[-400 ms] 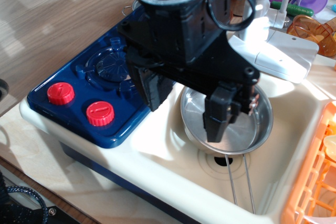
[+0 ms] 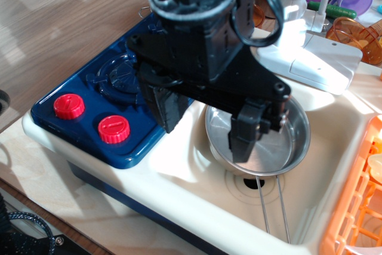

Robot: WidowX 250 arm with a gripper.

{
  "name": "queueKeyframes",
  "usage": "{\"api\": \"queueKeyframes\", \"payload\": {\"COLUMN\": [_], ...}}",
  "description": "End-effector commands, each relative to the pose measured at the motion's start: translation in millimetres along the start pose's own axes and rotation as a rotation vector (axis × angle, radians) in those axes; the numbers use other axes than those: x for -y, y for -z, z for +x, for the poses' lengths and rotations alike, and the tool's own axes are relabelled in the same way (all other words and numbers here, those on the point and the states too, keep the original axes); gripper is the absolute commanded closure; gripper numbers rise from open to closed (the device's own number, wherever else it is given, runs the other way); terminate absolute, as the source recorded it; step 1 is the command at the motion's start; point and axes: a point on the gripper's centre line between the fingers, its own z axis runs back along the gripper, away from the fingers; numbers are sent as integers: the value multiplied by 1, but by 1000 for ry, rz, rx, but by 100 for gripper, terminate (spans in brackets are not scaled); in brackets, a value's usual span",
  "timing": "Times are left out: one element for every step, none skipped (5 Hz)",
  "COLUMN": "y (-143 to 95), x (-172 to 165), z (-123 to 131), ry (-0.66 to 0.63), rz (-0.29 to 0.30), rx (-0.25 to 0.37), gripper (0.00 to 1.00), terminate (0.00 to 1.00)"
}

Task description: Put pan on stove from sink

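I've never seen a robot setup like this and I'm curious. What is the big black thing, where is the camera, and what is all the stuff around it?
The big black shape is a robot arm seen from above and in front; its gripper reaches down into a cream toy sink. A shiny steel pan sits in that sink, its wire handle pointing toward the camera. Whether the fingers already pinch the pan's rim cannot be told. Left of the sink is the blue stove with two red knobs. An orange dish rack sits on the right.
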Motion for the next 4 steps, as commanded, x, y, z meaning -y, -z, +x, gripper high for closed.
{"api": "queueKeyframes", "payload": {"y": [8, 19, 32, 47], "x": [15, 19, 16, 6], "z": [21, 25, 31, 36], "ry": [-337, -471, -614, -648], "rz": [11, -14, -52, -84], "rx": [148, 193, 249, 273], "gripper": [0, 0, 0, 0], "terminate": [0, 0, 0, 0]}}
